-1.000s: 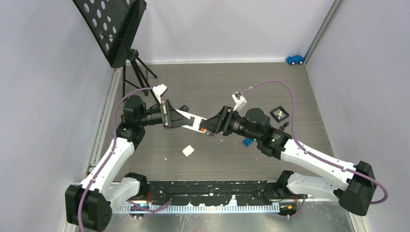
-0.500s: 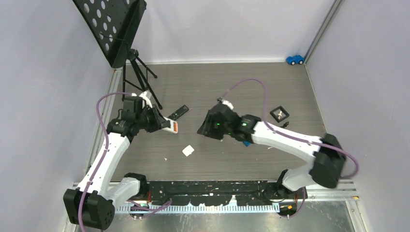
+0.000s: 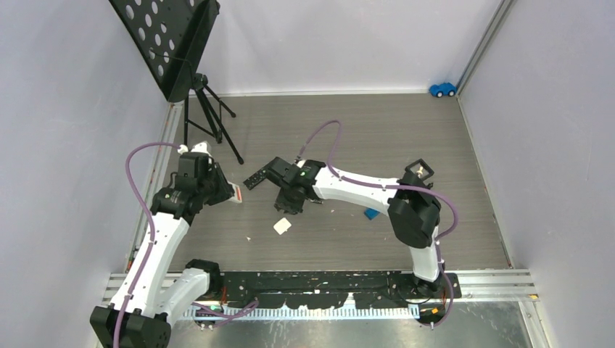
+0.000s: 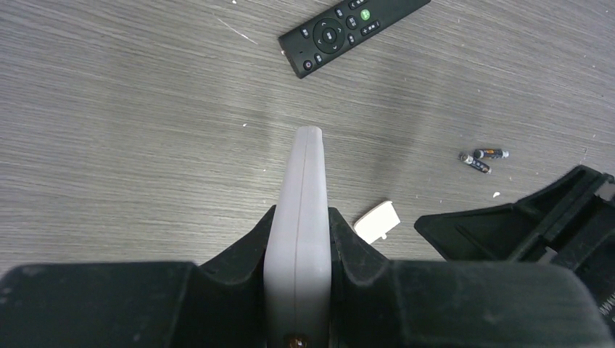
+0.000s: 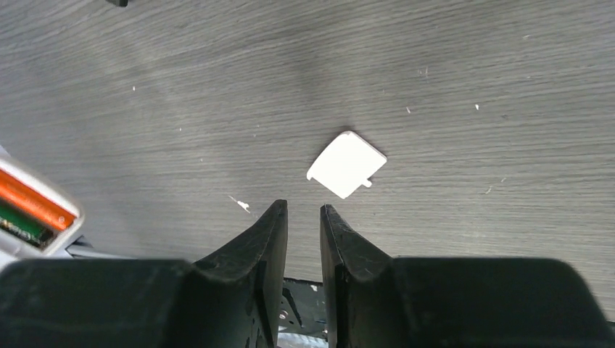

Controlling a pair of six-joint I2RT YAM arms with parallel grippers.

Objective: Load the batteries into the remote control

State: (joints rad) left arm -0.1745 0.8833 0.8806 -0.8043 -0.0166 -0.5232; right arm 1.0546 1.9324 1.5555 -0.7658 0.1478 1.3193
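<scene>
The left arm is raised from its base at the near left corner and bent inward. The left pincer [image 4: 301, 214] is clamped on a white remote [image 4: 304, 167], which is held edge-on above the desk [image 3: 362, 138]. The right arm is folded at the elbow and stretched leftward across the middle. The right pincer [image 5: 303, 210] is pointed down at the desk, its jaws set a narrow gap apart with nothing gripped between them. A white cover [image 5: 346, 164] is seen lying flat just beyond its fingertips.

The remote's open battery bay [image 5: 29, 210] is seen at the left edge of the right wrist view, with an orange battery [image 5: 32, 199] and a green battery [image 5: 16, 222] seated in it side by side. Two dark batteries [image 4: 476, 162] are left loose on the desk, touching each other. A black remote [image 4: 348, 29] lies face up farther off.
</scene>
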